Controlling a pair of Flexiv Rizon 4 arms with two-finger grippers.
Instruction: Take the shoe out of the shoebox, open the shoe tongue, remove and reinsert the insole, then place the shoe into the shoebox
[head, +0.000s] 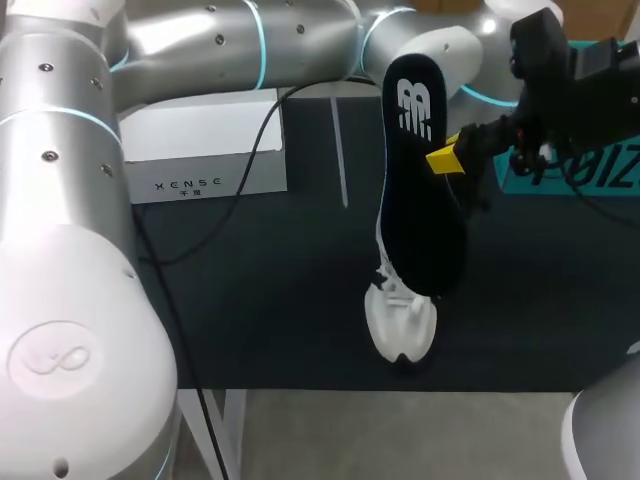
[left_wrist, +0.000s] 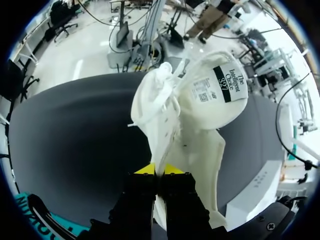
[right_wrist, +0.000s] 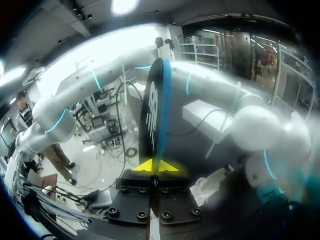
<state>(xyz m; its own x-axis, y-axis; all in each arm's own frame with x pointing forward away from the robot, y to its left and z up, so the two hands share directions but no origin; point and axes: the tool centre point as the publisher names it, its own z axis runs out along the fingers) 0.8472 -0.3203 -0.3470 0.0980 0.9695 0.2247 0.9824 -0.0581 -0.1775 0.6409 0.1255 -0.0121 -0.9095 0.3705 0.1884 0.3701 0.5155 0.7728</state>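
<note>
A white shoe (head: 400, 322) rests on its sole on the dark table, most of it hidden behind the insole. The dark insole (head: 420, 190), with a white logo, hangs on edge in the air in front of it. My right gripper (head: 447, 158) is shut on the insole's side edge; in the right wrist view the insole (right_wrist: 156, 107) rises ahead of the closed yellow tips (right_wrist: 155, 166). My left gripper (left_wrist: 159, 171) is shut on the thin edge of the white shoe (left_wrist: 200, 100), whose labelled tongue is folded open. In the head view the insole hides the left gripper. The white box (head: 205, 150) sits at the back left.
My left arm (head: 200, 50) spans the back of the table from the left, a black cable trailing from it across the white box. A teal panel (head: 570, 175) lies at the back right under my right arm. The dark table (head: 250, 300) is bare left of the shoe.
</note>
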